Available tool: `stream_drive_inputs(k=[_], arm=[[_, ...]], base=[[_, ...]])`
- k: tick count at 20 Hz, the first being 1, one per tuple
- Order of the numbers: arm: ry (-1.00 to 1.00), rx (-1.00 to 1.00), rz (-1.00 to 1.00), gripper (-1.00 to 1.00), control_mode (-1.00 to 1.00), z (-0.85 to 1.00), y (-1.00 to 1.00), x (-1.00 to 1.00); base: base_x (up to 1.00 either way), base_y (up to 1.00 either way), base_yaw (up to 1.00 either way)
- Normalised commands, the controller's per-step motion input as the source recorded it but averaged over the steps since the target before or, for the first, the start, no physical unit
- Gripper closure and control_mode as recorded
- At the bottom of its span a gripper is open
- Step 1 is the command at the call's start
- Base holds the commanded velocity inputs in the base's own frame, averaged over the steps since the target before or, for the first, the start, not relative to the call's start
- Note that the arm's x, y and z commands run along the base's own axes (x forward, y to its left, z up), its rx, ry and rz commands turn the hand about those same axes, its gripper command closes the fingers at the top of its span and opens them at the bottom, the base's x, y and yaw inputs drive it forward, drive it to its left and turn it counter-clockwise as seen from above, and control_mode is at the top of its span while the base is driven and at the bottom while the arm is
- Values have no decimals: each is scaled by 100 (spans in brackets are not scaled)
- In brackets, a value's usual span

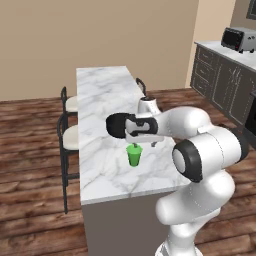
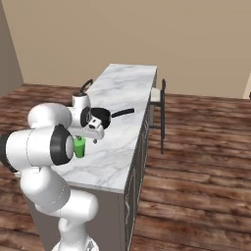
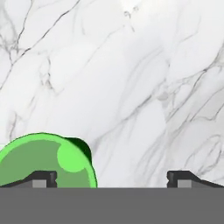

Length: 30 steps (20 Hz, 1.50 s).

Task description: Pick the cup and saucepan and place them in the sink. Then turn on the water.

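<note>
A small bright green cup (image 1: 134, 155) stands upright on the white marble island counter (image 1: 102, 100), near its front end. My gripper (image 1: 142, 144) hovers just above it, pointing down, jaws open and empty. In the hand view the cup (image 3: 43, 159) lies at the lower left under one fingertip (image 3: 43, 178), off-centre from my gripper (image 3: 112, 179). From the right base view the cup (image 2: 79, 147) sits under the gripper (image 2: 91, 139). The black saucepan (image 2: 104, 116) rests just beyond my hand, its handle (image 2: 122, 113) pointing right. The sink and water are out of view.
Dark-framed stools (image 1: 67, 131) stand along the island's left side; another stool (image 2: 158, 98) shows at its far side. Dark cabinets with a toaster oven (image 1: 238, 39) line the back right wall. The counter's front edge (image 1: 130, 195) is close to the cup.
</note>
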Motion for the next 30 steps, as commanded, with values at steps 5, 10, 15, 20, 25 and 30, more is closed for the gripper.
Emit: stream_drive_inputs(k=[5, 10, 15, 20, 25, 30], arm=[[0, 0, 0, -100, -100, -25, 0, 26], [0, 0, 0, -100, -100, -7, 0, 36], [0, 0, 0, -100, -100, -11, 0, 14], [0, 0, 0, 100, -100, -26, 5, -1], [1, 0, 0, 100, -100, -9, 11, 0], [8, -2, -7, 100, -100, 0, 2, 0]], base=[[0, 0, 0], [0, 0, 0], [0, 0, 0], [0, 0, 0], [0, 0, 0], [0, 0, 0]])
